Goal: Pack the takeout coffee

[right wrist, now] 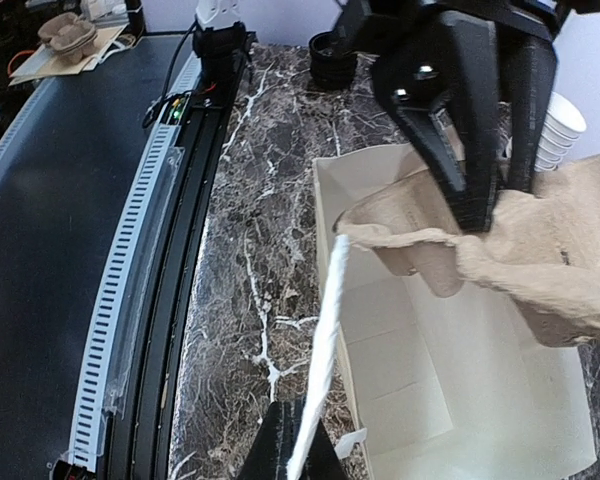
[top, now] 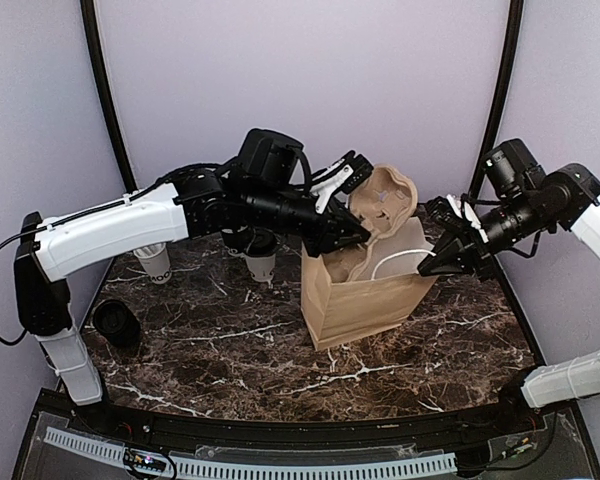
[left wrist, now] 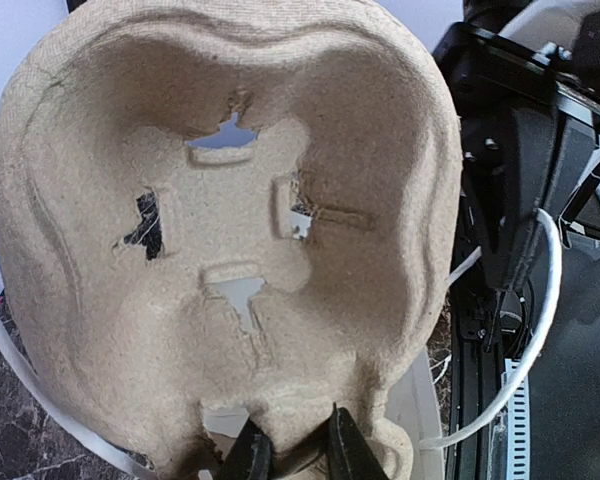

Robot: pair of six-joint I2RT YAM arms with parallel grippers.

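the left gripper [left wrist: 295, 452] is pinched on the near edge of a pulp cup carrier [left wrist: 230, 200], holding it tilted up on end over the open mouth of the brown paper bag [top: 360, 295]. the right gripper [right wrist: 298, 445] is closed on the bag's white handle [right wrist: 325, 320] at its right rim. the lidded coffee cup [top: 261, 262] stands on the marble table [top: 230, 350], left of the bag, under the left arm.

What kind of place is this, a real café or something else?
Probably a robot test cell dressed as a coffee counter: plain lilac walls close in a marble-look table, and two arms work over a bag, a pulp tray and cups.
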